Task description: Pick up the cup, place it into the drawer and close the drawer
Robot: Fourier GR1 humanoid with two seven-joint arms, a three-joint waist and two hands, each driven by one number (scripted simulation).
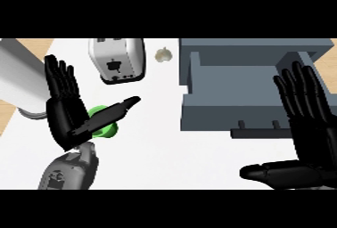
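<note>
The grey drawer [220,113] stands pulled open at the right of the white surface [178,156], its handle [260,132] toward the robot. The green cup [108,130] is outside it, on the surface well left of the drawer and below the toaster [118,60]. The left hand [64,116] is above the cup, fingers straight and spread, thumb stretched across its front, hiding most of it. The right hand [314,129] shows flat and spread over the drawer's right side

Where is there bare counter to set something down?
Bare counter lies between the left hand and the drawer, below the toaster. The drawer's inside shows bare too. Crowded around the green cup at the left hand's thumb.
</note>
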